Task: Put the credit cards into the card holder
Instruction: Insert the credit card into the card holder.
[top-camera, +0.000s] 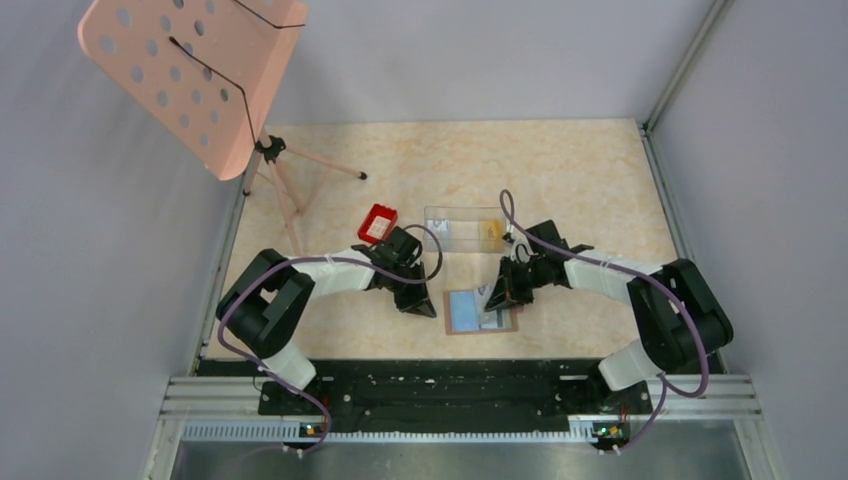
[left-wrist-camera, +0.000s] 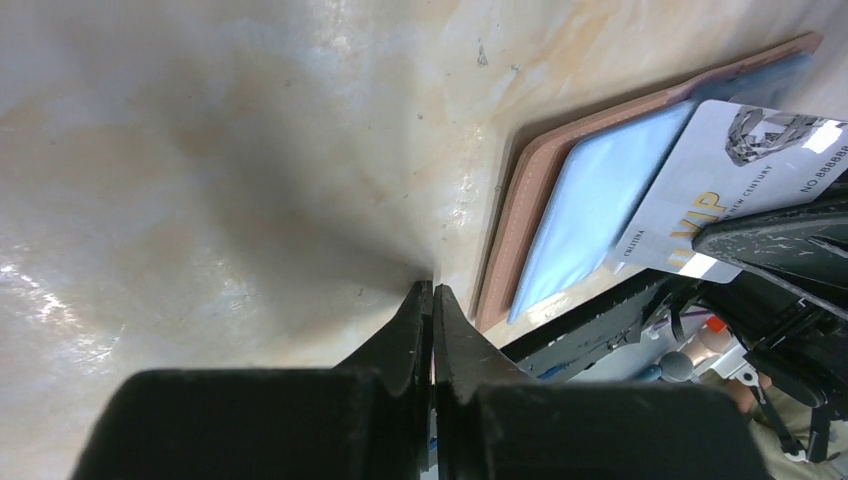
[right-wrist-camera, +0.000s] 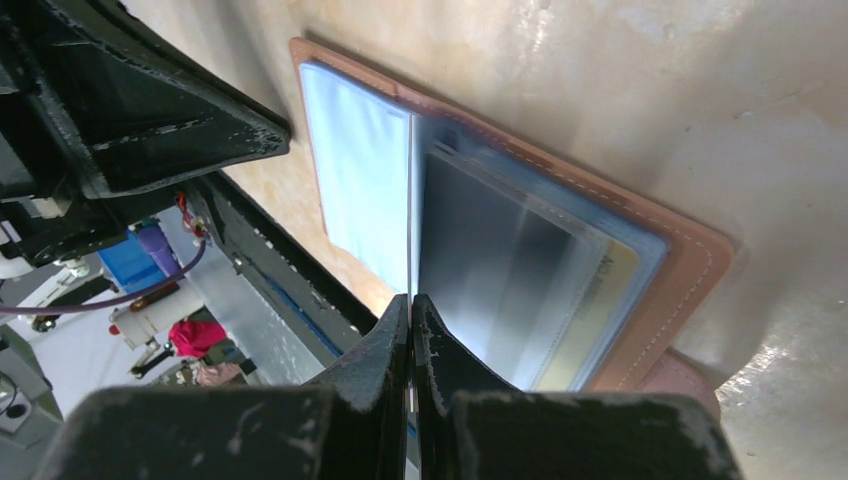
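The left gripper (left-wrist-camera: 433, 290) is pinched shut on nothing, just beside the open card holder (left-wrist-camera: 507, 230), so nothing pins that down. The right gripper (right-wrist-camera: 411, 298) clamps a pale credit card (left-wrist-camera: 730, 180) over its blue lining (left-wrist-camera: 590, 200); a push could skid the holder or miss the pocket (right-wrist-camera: 520, 280).

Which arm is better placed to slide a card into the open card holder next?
Right. The right gripper is shut on a pale credit card, held over the open card holder. The left gripper is shut on nothing, beside the holder's edge.
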